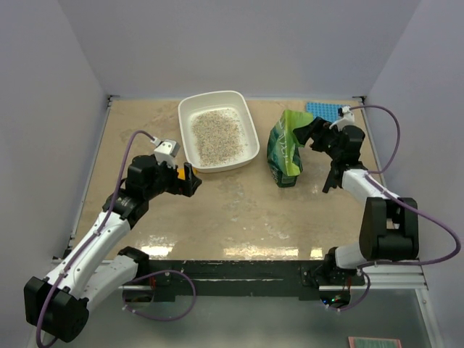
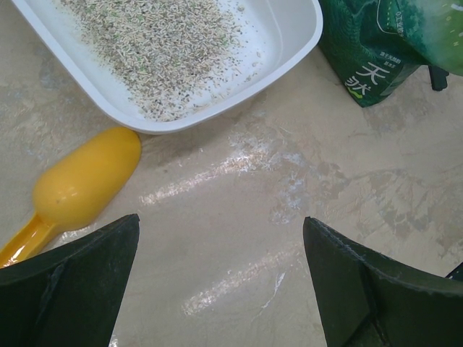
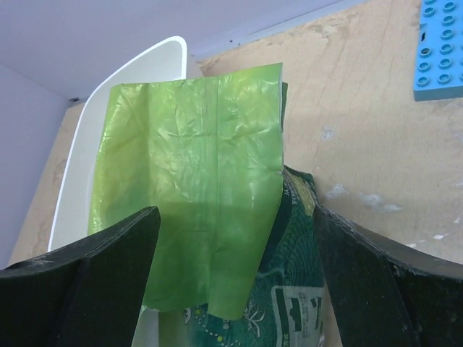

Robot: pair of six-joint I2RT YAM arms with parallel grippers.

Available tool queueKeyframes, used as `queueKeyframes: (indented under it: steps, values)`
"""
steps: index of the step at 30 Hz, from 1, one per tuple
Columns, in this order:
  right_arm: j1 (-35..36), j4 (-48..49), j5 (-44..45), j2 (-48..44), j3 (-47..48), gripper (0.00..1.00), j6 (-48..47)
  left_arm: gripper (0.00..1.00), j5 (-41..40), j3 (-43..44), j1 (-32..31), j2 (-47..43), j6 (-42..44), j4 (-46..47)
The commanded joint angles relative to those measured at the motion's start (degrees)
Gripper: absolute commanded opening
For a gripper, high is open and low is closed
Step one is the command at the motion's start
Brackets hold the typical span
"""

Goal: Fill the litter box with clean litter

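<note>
The white litter box [image 1: 183, 119] stands at the back centre with a patch of beige-grey clean litter [image 1: 216, 135] spread on its floor. It also shows in the left wrist view [image 2: 307, 40], as does the litter [image 2: 159, 50]. A crinkly green bag [image 1: 285, 148] stands upright to the right of the box. My right gripper [image 1: 306, 132] is open, its jaws on either side of the bag's top flap [image 3: 188, 166] without closing on it. My left gripper [image 1: 191, 180] is open and empty above bare table, just in front of the box. A yellow scoop [image 2: 87, 181] lies beside it.
A small blue studded mat [image 1: 322, 110] lies at the back right, also in the right wrist view [image 3: 441, 50]. White walls enclose the table on three sides. The tabletop [image 1: 239, 210] is beige and glossy.
</note>
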Motion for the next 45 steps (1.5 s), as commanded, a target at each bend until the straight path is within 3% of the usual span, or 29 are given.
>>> queueKeyframes:
  steps: [1, 6, 12, 15, 18, 19, 29, 32, 36, 39, 45]
  values:
    - [-0.7, 16.1, -5.5, 3.8, -1.9, 0.92, 1.6, 1.0, 0.9, 0.1, 0.3, 0.2, 0.2, 2.3]
    - [-0.8, 23.6, -11.9, 8.0, -2.5, 0.81, 4.2, 1.0, 0.6, 0.1, 0.3, 0.7, 0.3, 2.2]
    - [-0.8, 28.0, -14.7, 7.5, -2.8, 0.52, 4.4, 1.0, 0.5, 0.4, 0.3, 1.7, 0.3, 2.2]
    - [-0.9, 29.0, -15.6, 7.0, -2.5, 0.35, 5.0, 1.0, 0.7, 0.5, 0.3, 2.1, 0.5, 2.3]
    - [-0.9, 30.2, -16.5, 6.8, -2.4, 0.14, 5.9, 1.0, 0.6, 0.5, 0.3, 2.3, 0.5, 2.3]
    - [-0.9, 30.2, -16.7, 6.9, -2.4, 0.01, 6.0, 1.0, 0.6, 0.5, 0.2, 2.4, 0.5, 2.3]
    - [-0.9, 28.8, -18.5, 1.5, 0.1, 0.0, 6.9, 1.0, 0.4, 0.7, 0.2, 2.7, 0.6, 2.2]
    - [-0.8, 21.9, -18.8, -2.9, 3.8, 0.0, 3.8, 1.0, 0.4, 0.7, 0.4, 2.6, 0.6, 2.2]
    - [6.5, -2.0, -12.5, -7.8, 12.1, 0.0, -13.3, 1.0, 0.4, 0.7, 0.4, 2.3, 0.7, 2.4]
    - [11.5, -7.5, -10.4, -10.6, 14.9, 0.0, -17.7, 1.0, 0.5, 0.7, 0.4, 2.1, 0.7, 2.3]
    - [14.1, -16.9, -11.3, -16.3, 20.2, 0.0, -20.6, 1.0, 0.6, 0.4, 0.4, 0.5, 0.7, 2.3]
